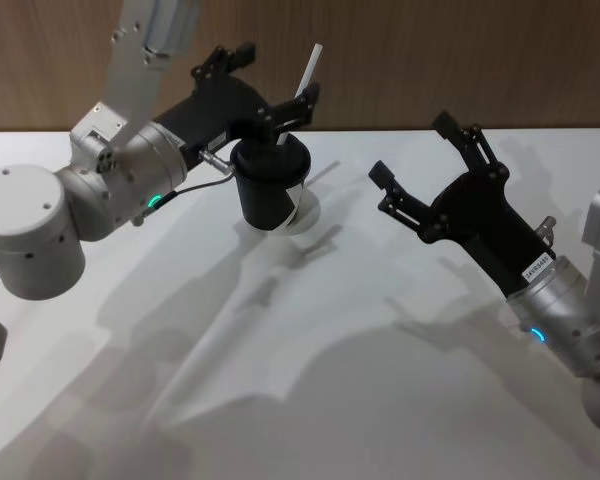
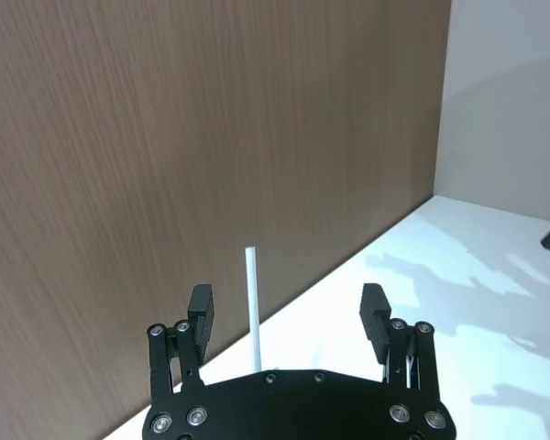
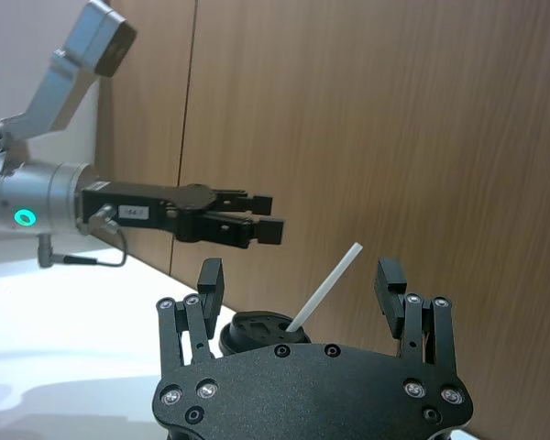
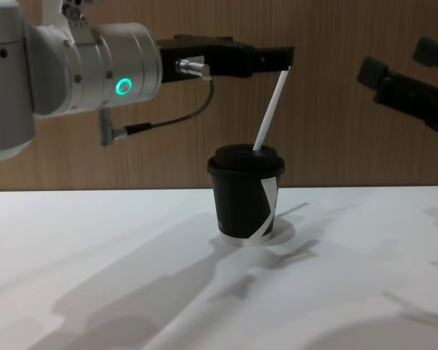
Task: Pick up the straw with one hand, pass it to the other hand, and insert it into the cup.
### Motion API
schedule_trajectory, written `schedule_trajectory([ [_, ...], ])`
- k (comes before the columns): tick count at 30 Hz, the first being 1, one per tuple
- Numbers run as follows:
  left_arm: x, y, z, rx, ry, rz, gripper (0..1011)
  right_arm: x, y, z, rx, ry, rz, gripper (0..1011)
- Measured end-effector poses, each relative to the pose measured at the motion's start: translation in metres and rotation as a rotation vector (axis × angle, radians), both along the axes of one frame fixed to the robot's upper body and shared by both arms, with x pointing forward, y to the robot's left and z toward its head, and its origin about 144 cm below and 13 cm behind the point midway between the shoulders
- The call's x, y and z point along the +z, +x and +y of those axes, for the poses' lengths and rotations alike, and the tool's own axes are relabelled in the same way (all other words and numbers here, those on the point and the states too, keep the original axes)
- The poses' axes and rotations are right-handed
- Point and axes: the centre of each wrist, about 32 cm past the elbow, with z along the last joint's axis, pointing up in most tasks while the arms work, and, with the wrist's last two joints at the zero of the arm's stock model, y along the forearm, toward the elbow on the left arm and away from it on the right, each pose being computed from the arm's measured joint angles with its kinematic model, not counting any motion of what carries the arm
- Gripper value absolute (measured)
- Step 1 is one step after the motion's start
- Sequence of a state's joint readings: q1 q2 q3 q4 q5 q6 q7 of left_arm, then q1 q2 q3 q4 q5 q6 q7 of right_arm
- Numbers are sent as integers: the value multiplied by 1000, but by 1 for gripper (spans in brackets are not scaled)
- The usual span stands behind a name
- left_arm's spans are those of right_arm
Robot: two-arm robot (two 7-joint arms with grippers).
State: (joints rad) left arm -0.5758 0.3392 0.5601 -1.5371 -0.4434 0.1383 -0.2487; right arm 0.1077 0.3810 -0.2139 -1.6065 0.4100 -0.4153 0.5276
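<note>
The black cup stands upright on the white table, its white stripe facing me. The white straw sticks up out of the domed lid, leaning toward the right. My left gripper hovers just above the lid, open, one finger on each side of the straw and neither touching it. From the left wrist, the straw rises between the spread fingers. My right gripper hangs open to the right of the cup, apart from it. The chest view shows the straw entering the lid of the cup.
The white table stretches bare in front of the cup. A brown wood-grain wall rises close behind the cup. The left arm's silver body takes up the near left; the right arm's wrist sits at the near right.
</note>
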Motion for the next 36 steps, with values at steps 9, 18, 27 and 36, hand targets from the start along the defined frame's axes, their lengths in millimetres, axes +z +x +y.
schedule_trajectory([
  [9,-4,-4,8,-4,8,12,1003,3,-1,6,-17,57,66,1001],
  [18,-9,-8,16,-59,-22,24,1003,3,-1,11,-31,116,137,1001],
  [27,-14,-12,24,-128,-70,31,1003,4,0,18,-31,156,184,1001],
  [36,-18,-16,30,-163,-92,43,1002,6,1,23,-30,174,201,1001],
])
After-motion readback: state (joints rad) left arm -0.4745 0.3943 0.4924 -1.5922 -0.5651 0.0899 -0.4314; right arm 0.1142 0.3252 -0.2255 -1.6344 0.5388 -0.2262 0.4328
